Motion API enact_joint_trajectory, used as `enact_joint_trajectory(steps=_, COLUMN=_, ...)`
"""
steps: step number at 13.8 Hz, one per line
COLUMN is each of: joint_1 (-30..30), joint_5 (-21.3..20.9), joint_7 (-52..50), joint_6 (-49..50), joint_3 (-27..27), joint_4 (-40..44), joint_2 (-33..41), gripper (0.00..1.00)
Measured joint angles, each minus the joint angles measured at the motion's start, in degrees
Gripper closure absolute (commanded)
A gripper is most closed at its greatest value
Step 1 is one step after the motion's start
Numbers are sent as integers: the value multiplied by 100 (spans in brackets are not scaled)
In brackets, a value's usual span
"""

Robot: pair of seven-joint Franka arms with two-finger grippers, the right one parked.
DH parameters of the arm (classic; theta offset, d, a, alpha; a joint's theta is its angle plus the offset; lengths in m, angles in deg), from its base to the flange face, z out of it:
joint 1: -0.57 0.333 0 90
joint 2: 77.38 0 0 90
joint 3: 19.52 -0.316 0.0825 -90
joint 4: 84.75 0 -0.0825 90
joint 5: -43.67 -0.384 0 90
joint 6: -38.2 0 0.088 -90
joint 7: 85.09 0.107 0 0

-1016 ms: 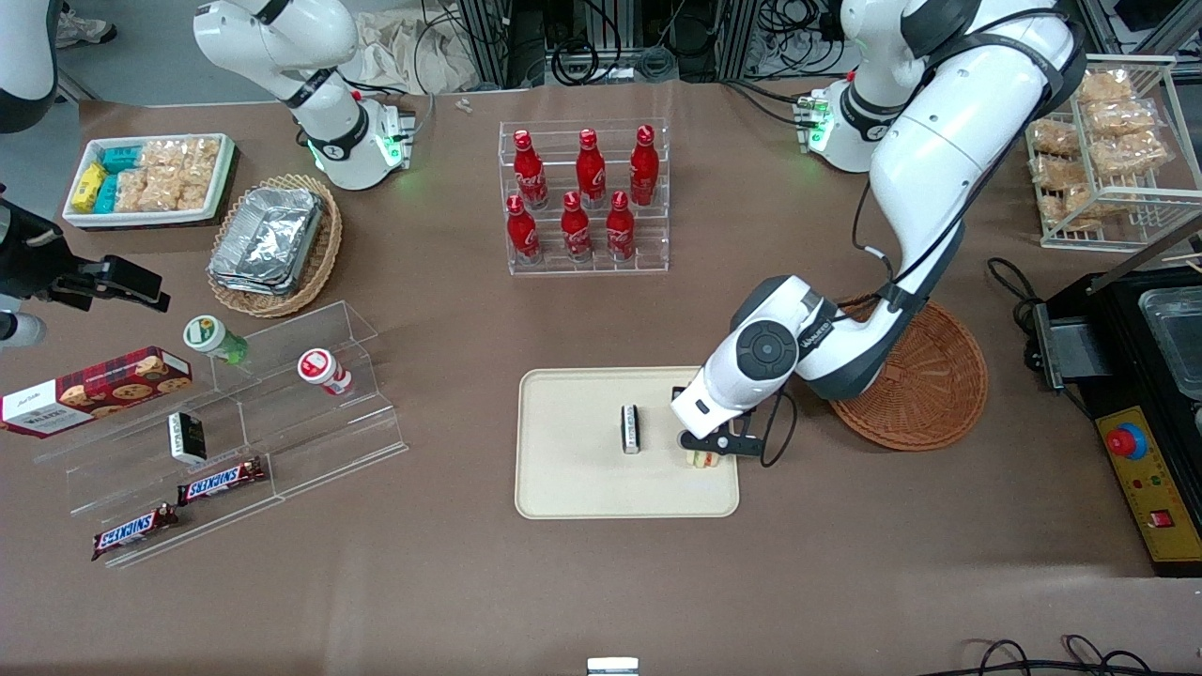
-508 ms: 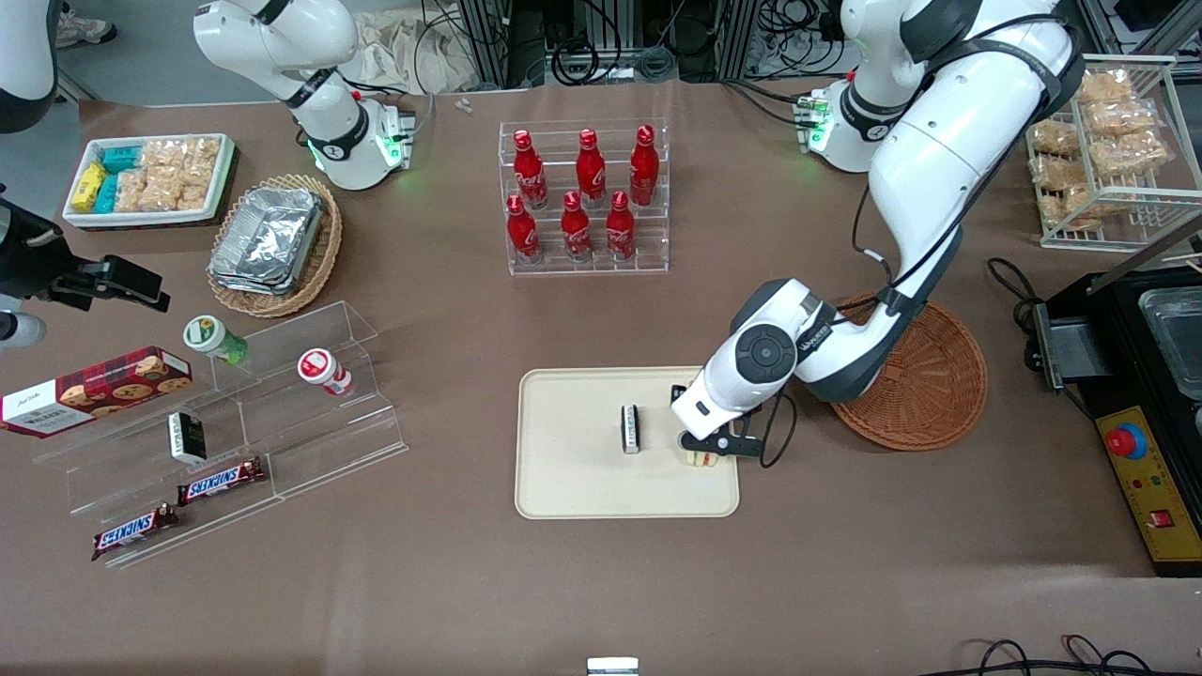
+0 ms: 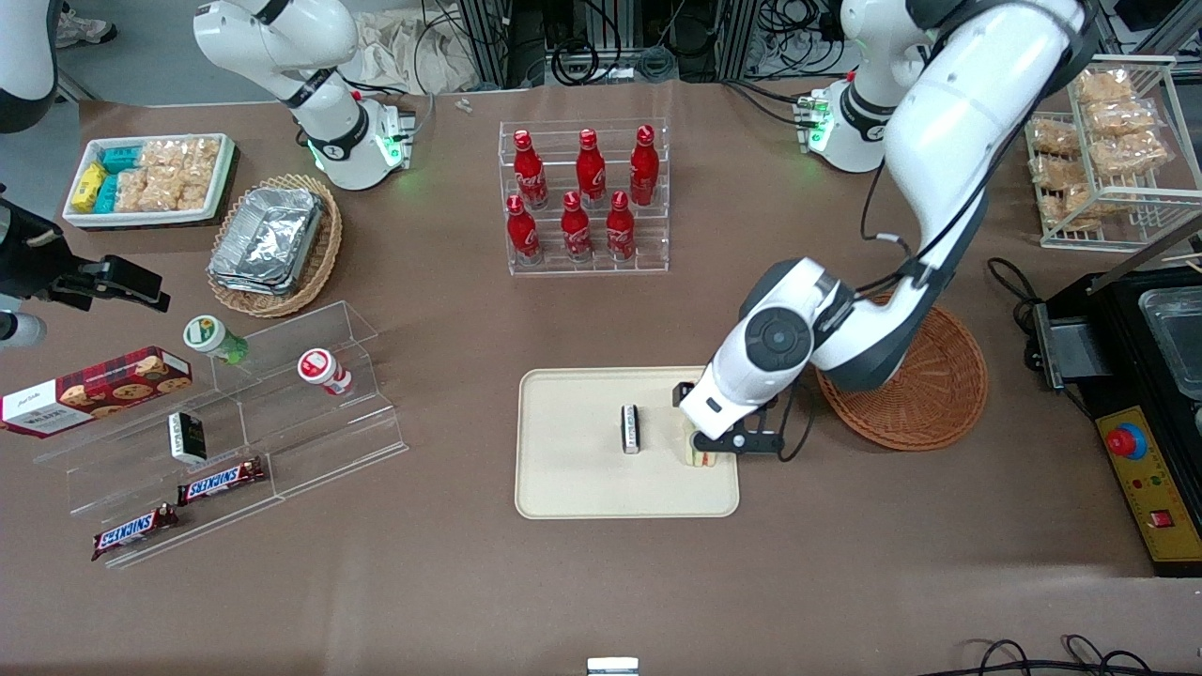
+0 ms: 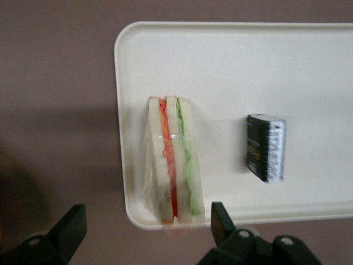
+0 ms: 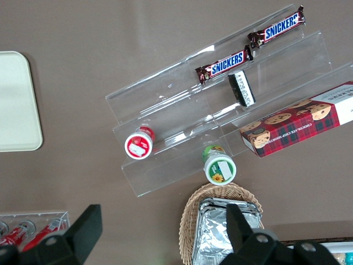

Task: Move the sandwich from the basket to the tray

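The sandwich [image 3: 697, 454] stands on edge on the cream tray [image 3: 582, 488], close to the tray's rim toward the working arm's end. In the left wrist view its pale bread, red and green layers [image 4: 172, 160] show plainly, near a rounded corner of the tray [image 4: 231, 61]. My gripper [image 3: 717, 434] hovers just above the sandwich, open, with its black fingers [image 4: 219, 220] spread wider than the wedge and apart from it. The reddish-brown basket [image 3: 930, 394] sits beside the tray toward the working arm's end, partly covered by the arm, with nothing showing in it.
A small black packet [image 3: 631, 429] stands on the tray beside the sandwich [image 4: 266, 147]. A clear rack of red bottles [image 3: 584, 197] stands farther from the front camera. Clear shelves with snacks [image 3: 225, 441] lie toward the parked arm's end.
The working arm has lifted and swung a little toward its own end of the table. The sandwich has stayed on the tray.
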Motion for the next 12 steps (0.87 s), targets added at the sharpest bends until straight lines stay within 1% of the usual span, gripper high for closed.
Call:
enact_joint_trajectory(steps=3, joint_1=-8, joint_5=431, joint_7=69, joint_6=709, joint_3=-232, joint_4=-3, joint_2=966, gripper=0)
enact_joint_trajectory(steps=5, joint_1=-9, joint_5=748, joint_7=590, joint_6=1395, joint_3=-617, joint_4=-5, joint_2=1517, gripper=0)
enact_joint_trajectory(steps=6, joint_1=-12, joint_5=963, joint_7=1013, joint_6=1744, joint_3=-906, joint_4=-4, joint_2=1790, gripper=0)
enact_joint_trajectory(steps=8, joint_1=1, joint_5=1430, joint_7=1992, joint_6=2422, joint_3=-1665, joint_4=-7, joint_2=2355, gripper=0)
enact_joint_trajectory(steps=10, joint_1=40, joint_5=1587, joint_7=2558, joint_6=2849, joint_3=-2331, joint_4=-43, joint_2=2827, gripper=0)
enact_joint_trajectory(steps=12, joint_1=58, joint_5=1627, joint_7=2787, joint_6=2926, joint_3=-2713, joint_4=-194, joint_2=3167, gripper=0)
